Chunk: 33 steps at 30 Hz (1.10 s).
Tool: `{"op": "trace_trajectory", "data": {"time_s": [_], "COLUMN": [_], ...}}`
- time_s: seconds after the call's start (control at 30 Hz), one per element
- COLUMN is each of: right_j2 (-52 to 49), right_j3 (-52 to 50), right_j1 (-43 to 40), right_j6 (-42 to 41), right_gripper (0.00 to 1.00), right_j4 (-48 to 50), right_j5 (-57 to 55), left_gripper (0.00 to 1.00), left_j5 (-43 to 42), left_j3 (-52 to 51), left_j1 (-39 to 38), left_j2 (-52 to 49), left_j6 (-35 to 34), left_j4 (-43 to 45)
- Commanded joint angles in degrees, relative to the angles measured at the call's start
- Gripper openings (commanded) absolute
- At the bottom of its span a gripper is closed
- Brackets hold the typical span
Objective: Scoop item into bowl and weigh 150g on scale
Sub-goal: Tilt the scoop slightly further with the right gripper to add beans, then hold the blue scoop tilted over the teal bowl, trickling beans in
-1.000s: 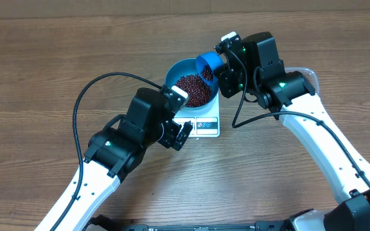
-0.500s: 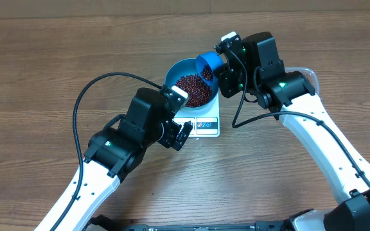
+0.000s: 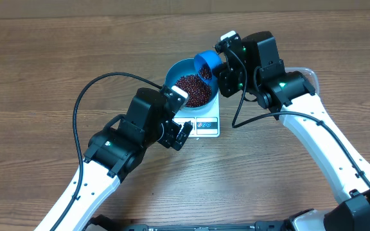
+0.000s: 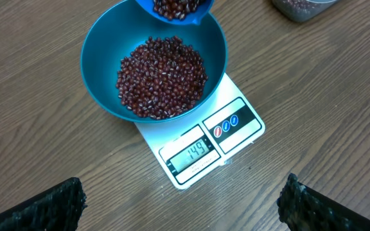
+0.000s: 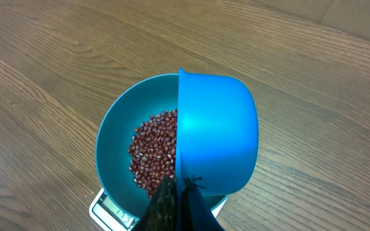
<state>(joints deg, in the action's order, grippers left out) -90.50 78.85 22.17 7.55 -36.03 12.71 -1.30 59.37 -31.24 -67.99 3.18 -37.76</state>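
- Between the pinched black fingers of the right gripper [image 5: 177, 204] sits the near end of a small blue scoop [image 5: 217, 131]. The jaws are clamped tight on it, and the exact spot they hold is hidden behind them.
- Straight ahead of that gripper the scoop is tipped on its side. Its mouth faces left over the bowl [image 5: 108, 138] and its smooth back is turned up toward the wrist camera.
- From the left wrist view, the scoop has beans inside it and hangs above the bowl's far rim, clear of the heap below.
- Below and ahead of the right gripper, the bowl stands on the scale [image 4: 244, 110] and covers most of its platform.
- Inside the bowl the beans [image 4: 162, 80] lie in a loose maroon heap at the bottom, with the blue walls bare above them.
- Nearer the robot, the left gripper [image 4: 188, 208] hovers with its jaws spread wide, holding nothing. Its fingertips [image 4: 50, 205] show in the lower corners of its view, with bare table [image 4: 44, 128] between them.
- Directly ahead of the left gripper, the display [image 4: 193, 152] reads 149, with round buttons [image 4: 227, 125] just beside it.
- Farther ahead and to the right of the left gripper, past the bowl, a clear tub [image 4: 300, 8] is cut off by the frame edge.
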Motion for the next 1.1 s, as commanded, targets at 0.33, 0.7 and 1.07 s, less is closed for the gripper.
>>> {"op": "trace_trajectory", "data": {"time_s": [0.33,0.7,1.07], "right_j2": [-0.2,-0.2,-0.2], "right_j3": [1.0,1.0,1.0], "right_j1": [0.4,0.3,0.5], "right_j6": [0.7,0.4,0.0], "right_gripper": [0.04,0.04,0.04], "right_j4": [-0.3,-0.1,-0.2], "right_j5": [0.7,0.4,-1.1], "left_gripper": [0.99,0.99,1.00], "left_j5": [0.0,0.0,0.0], "left_j3": [0.1,0.1,0.1], "left_j1": [0.1,0.1,0.1], "left_j2": [0.8,0.8,0.8], "left_j6": [0.5,0.5,0.5], "left_j4": [0.1,0.1,0.1]}}
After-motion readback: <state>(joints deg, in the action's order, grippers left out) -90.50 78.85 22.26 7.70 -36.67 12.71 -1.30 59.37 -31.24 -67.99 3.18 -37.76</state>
